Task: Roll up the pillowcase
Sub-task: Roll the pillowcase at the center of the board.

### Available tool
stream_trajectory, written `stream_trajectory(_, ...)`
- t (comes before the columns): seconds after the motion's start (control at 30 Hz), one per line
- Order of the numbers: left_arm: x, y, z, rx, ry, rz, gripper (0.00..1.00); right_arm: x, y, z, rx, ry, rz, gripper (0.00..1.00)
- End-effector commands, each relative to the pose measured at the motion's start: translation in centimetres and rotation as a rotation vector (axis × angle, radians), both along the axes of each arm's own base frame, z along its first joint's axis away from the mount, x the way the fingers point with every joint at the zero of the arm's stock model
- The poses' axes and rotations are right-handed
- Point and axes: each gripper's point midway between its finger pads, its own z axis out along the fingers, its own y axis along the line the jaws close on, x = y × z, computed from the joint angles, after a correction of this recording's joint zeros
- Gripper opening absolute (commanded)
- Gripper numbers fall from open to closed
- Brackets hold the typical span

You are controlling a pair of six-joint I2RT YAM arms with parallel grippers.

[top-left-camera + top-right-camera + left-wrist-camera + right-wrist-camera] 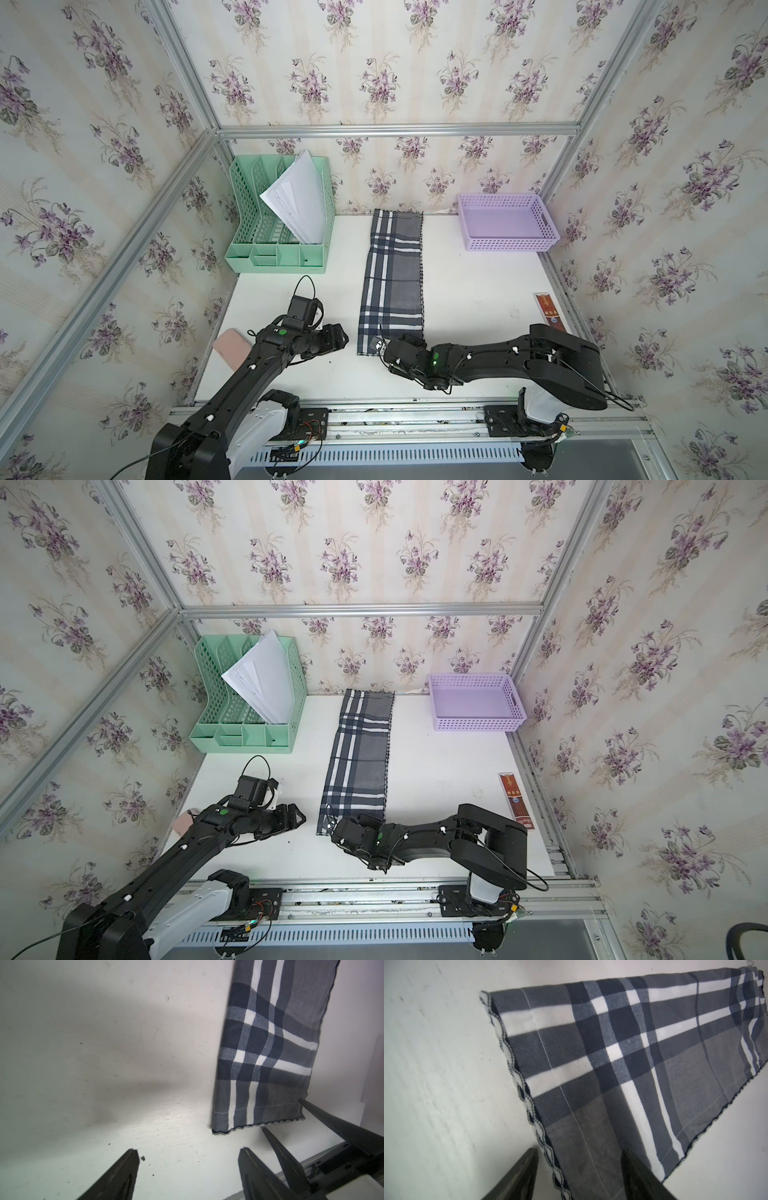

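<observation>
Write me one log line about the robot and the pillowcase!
pillowcase: flat, not rolled | left gripper: open, beside near end | right gripper: open, straddling near edge

Left arm (249,374) and right arm (498,353): matte black, boxy link housings. Each carries a green indicator dot (282,331) and small white clips (252,367). Base housings (262,424) are white. Thin black cable (305,282) loops at the wrist camera. The left gripper (188,1150) has dark, tapered fingers, possibly ribbed.

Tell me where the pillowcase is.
In both top views the pillowcase lies flat in the middle, a long strip between the green rack and the purple basket, its near end at the right gripper.
</observation>
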Motion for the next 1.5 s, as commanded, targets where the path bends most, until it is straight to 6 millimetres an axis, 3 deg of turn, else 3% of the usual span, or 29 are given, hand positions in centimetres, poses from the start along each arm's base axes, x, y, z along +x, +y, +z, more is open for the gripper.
stream_trajectory(0.0,0.1,-0.8,0.5,-0.058,-0.022,-0.004,0.79,-0.6,-1.3,-2.0,-0.1,0.021,0.044,0.4)
stream_trajectory(0.07,-0.1,-0.8,0.4,-0.056,-0.022,-0.009,0.78,-0.5,-1.2,-2.3,-0.114,0.023,0.049,0.18)
stream_trajectory(0.1,-0.1,-0.7,0.3,-0.052,-0.024,-0.01,0.77,-0.5,-1.1,-2.5,-0.115,0.033,0.055,0.01)
stream_trajectory(0.13,0.0,-0.7,0.4,-0.049,-0.035,-0.014,0.76,-0.6,-1.0,-2.6,-0.113,0.047,0.061,0.0)
stream_trajectory(0.3,1.8,-1.2,1.6,-0.058,-0.208,-0.071,0.69,-0.6,-0.1,-0.8,-0.018,0.164,0.087,0.0)
stream_trajectory(0.53,3.4,-3.3,4.0,-0.082,-0.538,-0.206,0.73,-0.7,0.0,3.3,0.194,0.602,0.141,0.0)
stream_trajectory(0.63,4.0,-4.4,5.2,-0.114,-0.602,-0.22,0.72,0.3,-0.3,4.4,0.232,0.721,0.129,0.0)
stream_trajectory(0.73,4.0,-5.8,5.5,-0.12,-0.628,-0.293,0.73,1.4,-0.6,4.5,0.249,0.801,0.124,0.0)
stream_trajectory(0.87,3.7,-6.3,4.4,-0.091,-0.646,-0.375,0.73,3.8,-1.4,3.7,0.235,0.834,0.088,0.0)
stream_trajectory(1.03,4.0,-6.8,4.5,-0.11,-0.712,-0.387,0.74,6.8,-1.7,3.4,0.251,0.868,0.057,0.0)
stream_trajectory(1.47,7.7,-8.4,4.4,-0.032,-0.79,-0.47,0.81,8.5,-1.1,1.8,0.237,0.921,0.055,0.0)
